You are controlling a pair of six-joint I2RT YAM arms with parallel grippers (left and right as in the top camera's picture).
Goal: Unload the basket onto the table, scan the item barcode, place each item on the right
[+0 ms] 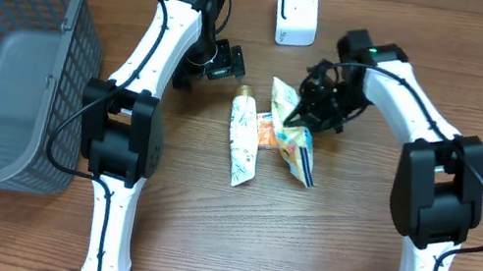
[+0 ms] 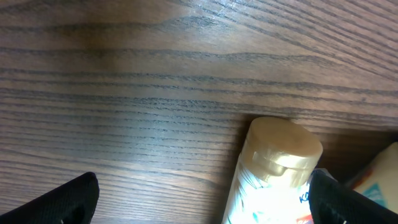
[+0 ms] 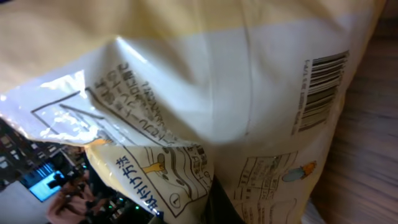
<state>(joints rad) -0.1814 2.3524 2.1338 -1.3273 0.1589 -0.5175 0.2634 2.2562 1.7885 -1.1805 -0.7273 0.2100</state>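
Right now your left gripper (image 1: pixel 226 61) is hovering low over the table (image 1: pixel 319 259) with its jaws spread wide. In the left wrist view its dark fingers (image 2: pixel 59 200) are showing at the two lower corners, and the tube (image 1: pixel 242 142) is lying between them, cap end nearest the camera, touching neither finger. From overhead the tube is lying lengthwise in the middle of the table, with its cap pointing towards that gripper.

Your right gripper (image 1: pixel 312 108) is sitting just right of the tube with its jaws pressed together on the packet (image 1: pixel 286 99), a crinkled yellow and white bag. The packet is filling the right wrist view, so the fingertips themselves are hidden there. Its barcode (image 3: pixel 323 93) is showing near the right edge of that view, facing the wrist camera, with bare wood just beyond it. Another packet (image 1: pixel 298 154), a small orange one, is lying just left of the held one and partly under it, and you can tell the two apart from overhead.

The scanner (image 1: pixel 296 12) is standing at the far edge, well apart from the packet. The basket (image 1: pixel 87 49) is sitting at the far left.
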